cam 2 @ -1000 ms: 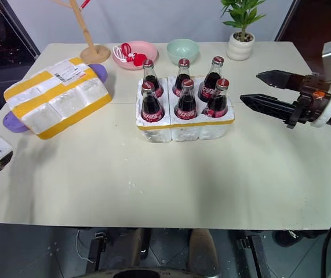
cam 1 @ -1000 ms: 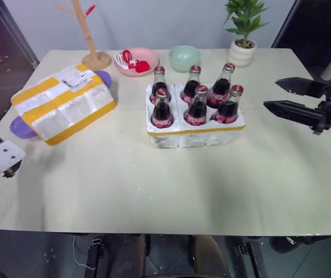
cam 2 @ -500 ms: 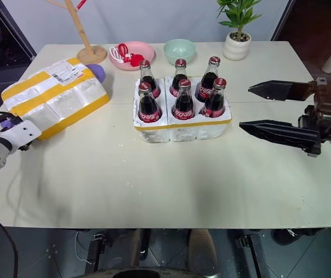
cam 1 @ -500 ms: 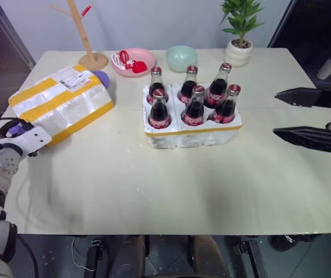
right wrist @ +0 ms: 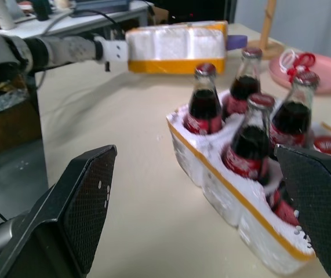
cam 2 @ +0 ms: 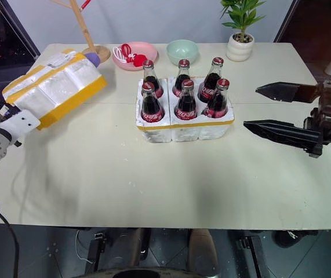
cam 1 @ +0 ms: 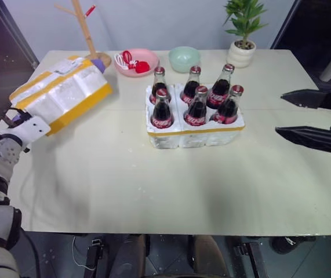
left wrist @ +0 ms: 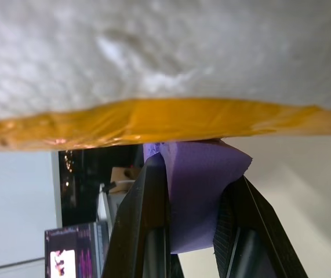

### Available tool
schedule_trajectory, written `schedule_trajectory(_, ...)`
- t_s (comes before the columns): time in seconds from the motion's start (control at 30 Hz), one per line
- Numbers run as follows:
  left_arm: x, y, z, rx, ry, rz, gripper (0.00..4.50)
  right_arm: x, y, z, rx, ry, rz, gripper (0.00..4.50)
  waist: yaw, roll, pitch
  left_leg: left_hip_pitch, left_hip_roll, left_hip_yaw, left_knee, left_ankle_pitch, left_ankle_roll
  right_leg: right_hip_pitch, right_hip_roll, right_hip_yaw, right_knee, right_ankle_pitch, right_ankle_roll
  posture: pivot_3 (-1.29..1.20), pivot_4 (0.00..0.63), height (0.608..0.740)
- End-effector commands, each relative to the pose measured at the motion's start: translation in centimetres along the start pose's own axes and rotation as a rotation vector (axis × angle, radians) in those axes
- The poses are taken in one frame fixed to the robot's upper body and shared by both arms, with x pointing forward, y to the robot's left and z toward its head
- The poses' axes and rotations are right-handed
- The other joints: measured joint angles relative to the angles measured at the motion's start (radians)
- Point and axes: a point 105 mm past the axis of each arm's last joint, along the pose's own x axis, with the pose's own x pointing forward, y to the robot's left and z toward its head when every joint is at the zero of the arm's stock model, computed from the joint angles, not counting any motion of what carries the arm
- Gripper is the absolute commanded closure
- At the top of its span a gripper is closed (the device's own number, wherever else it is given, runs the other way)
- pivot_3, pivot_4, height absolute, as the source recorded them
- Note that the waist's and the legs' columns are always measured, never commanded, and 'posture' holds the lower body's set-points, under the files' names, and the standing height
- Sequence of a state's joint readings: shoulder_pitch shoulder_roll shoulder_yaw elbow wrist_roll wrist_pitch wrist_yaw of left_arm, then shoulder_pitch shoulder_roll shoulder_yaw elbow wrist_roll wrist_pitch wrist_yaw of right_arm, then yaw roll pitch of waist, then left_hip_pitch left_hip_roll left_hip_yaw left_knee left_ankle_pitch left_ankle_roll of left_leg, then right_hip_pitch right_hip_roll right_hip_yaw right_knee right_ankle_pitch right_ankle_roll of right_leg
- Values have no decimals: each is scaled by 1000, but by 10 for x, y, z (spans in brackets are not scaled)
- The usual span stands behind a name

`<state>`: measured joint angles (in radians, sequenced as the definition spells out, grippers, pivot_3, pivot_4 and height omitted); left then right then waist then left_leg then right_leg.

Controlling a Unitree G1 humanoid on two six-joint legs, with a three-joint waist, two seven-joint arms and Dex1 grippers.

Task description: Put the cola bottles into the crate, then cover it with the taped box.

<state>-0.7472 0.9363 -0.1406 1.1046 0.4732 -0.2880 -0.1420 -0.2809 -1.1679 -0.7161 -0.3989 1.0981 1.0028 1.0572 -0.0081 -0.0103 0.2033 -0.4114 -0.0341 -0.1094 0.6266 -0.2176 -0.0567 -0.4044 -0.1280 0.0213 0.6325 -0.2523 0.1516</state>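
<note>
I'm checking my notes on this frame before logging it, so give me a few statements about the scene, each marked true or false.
1. All six dark glass cola bottles stand in the low white foam crate. True.
2. The yellow-taped white foam box already covers the crate. False: it is off to the left, tilted.
3. The left end effector is shut on a purple piece under that box. True.
4. The right end effector holds a bottle. False: it is open, empty, beside the crate.

6 cola bottles (cam 1: 197, 105) in 1 crate (cam 1: 195, 135), 1 taped box (cam 1: 61, 92), 2 bowls: pink (cam 1: 145, 57) & green (cam 1: 184, 57), 1 potted plant (cam 1: 243, 35), 1 wooden rack (cam 1: 87, 32).
</note>
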Motion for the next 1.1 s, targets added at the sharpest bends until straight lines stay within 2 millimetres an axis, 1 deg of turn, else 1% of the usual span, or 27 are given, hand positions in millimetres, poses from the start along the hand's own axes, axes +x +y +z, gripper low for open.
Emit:
schedule_trajectory(0.03,-8,74,62,-38,-241,135,4154,-10,-3,10,-63,4,-53,0,2,-1,1,-1,0,0,1,0,0,0,0,0,0,0,0,0,150,739)
schedule_trajectory(0.07,-14,88,82,-35,-308,145,4154,-12,-5,9,-61,7,-64,0,3,-2,1,-2,0,-1,2,0,0,-1,0,-1,0,0,0,0,150,739)
schedule_trajectory(0.13,-28,109,121,-37,-426,160,4154,-14,-8,7,-60,12,-79,0,3,-4,0,-7,0,-2,4,0,0,-3,0,-2,0,1,1,0,150,739)
schedule_trajectory(0.2,-40,121,148,-34,-504,161,4154,-14,-9,5,-59,13,-83,0,0,-4,0,-9,-1,-2,5,0,0,-4,0,-2,-1,1,2,0,150,739)
schedule_trajectory(0.27,-55,126,182,-24,-589,135,4154,-14,-11,2,-54,12,-88,0,-4,-4,0,-9,-1,-2,5,0,0,-4,-1,-2,-1,2,2,0,150,739)
schedule_trajectory(0.3,-62,126,197,-14,-625,113,4154,-14,-12,1,-53,11,-90,0,-7,-3,0,-9,-1,-2,4,0,0,-4,-1,-2,-1,2,2,0,150,739)
schedule_trajectory(0.33,-69,121,212,13,-662,74,4154,-14,-12,0,-51,10,-93,0,-9,-3,0,-8,-1,-2,4,0,0,-4,-1,-2,-1,2,2,0,150,739)
schedule_trajectory(0.4,-81,109,233,72,-709,5,4154,-14,-14,-2,-49,5,-102,0,-13,-3,0,-7,-1,-2,3,0,0,-4,0,-2,0,2,2,0,150,739)
schedule_trajectory(0.47,-93,94,249,125,-742,-73,4154,-15,-17,-3,-45,-2,-118,0,-13,-3,0,-8,-1,-2,4,0,0,-4,0,-2,0,2,2,0,150,739)
schedule_trajectory(0.6,-110,69,269,235,-769,-148,4154,-15,-18,-3,-45,-18,-130,0,-9,-3,0,-8,-1,-2,4,0,0,-4,0,-1,0,2,2,0,150,739)
schedule_trajectory(0.7,-117,59,278,270,-780,-168,4154,-14,-19,-2,-41,-36,-142,0,-7,-3,0,-7,-1,-2,4,0,0,-3,0,-1,0,2,2,0,150,739)
schedule_trajectory(0.87,-119,53,287,356,-794,-132,4154,-13,-19,-2,-40,-54,-150,0,-2,-3,0,-7,-1,-2,5,0,0,-2,0,-2,-1,1,2,0,150,739)
schedule_trajectory(0.93,-118,59,287,421,-784,-82,4154,-13,-18,-1,-35,-67,-150,0,-3,-3,0,-7,-1,-2,6,0,0,-1,0,-2,-1,2,2,0,150,739)
schedule_trajectory(1.0,-114,66,282,501,-750,-34,4154,-12,-18,0,-34,-75,-152,0,-3,-3,0,-7,-1,-3,5,0,0,-1,0,-2,-1,2,2,0,150,739)
schedule_trajectory(1.07,-111,70,279,550,-732,-4,3138,-12,-19,1,-32,-84,-157,0,-4,-3,0,-6,-1,-3,5,0,0,-1,0,-2,-1,2,2,0,150,739)
schedule_trajectory(1.1,-111,70,279,552,-734,-1,2710,-12,-20,1,-30,-90,-159,0,-5,-3,0,-6,-1,-3,5,0,0,-1,0,-2,-1,2,2,0,150,739)
